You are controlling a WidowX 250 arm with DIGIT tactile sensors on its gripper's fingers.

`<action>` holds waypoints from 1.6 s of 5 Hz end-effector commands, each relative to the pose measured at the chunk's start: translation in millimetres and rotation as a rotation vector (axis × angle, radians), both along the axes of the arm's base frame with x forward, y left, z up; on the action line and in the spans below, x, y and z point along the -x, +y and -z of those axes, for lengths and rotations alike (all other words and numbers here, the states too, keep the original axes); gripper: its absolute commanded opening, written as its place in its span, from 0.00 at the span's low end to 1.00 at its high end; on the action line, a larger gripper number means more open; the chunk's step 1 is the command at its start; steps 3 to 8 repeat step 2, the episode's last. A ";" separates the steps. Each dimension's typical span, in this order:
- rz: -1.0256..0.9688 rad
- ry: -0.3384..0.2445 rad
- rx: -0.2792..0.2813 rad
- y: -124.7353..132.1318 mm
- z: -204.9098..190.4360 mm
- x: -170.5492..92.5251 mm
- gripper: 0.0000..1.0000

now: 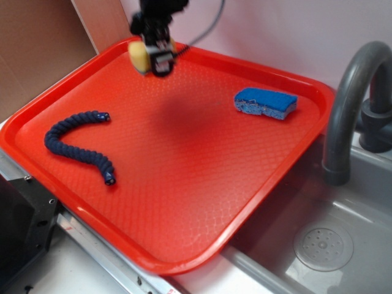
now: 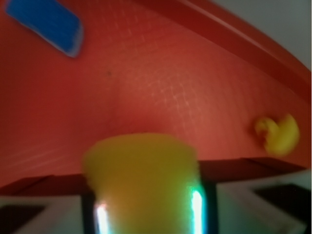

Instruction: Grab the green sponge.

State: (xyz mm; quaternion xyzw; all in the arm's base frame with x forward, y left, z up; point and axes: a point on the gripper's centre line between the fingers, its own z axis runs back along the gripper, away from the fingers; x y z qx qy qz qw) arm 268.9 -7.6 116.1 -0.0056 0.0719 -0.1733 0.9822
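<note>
Two views show us the same moment, and we read them from left to right. Far to the left of the fingers, and lower toward the near edge of the red tray, lies a dark blue braided rope, bent in a curve and well apart from anything else. It is not part of our job, so we leave it.

Next come the fingers themselves, near the far rim of the tray. In the wrist view the green sponge fills the space between them, pale yellow and blurred because it is so close to the lens. We judge that the fingers are clenched on it from both sides, and the shadow on the tray under it suggests it is lifted off the surface. In the exterior view the same sponge shows as a yellow block just beside the black fingers. We think the grab is nearly complete.

In the wrist view, a small yellow rubber duck sits on the tray to the right, well apart from the fingers.

Far to the right of the fingers in the exterior view lies the blue sponge, flat on the tray. Beyond the tray stands a grey faucet over the sink.
</note>
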 end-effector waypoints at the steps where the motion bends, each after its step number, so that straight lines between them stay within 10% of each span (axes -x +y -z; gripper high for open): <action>1: -0.213 -0.219 0.093 4.2 -86.4 47.1 0.00; 8: -0.146 -0.260 0.077 8.6 -79.5 50.1 0.00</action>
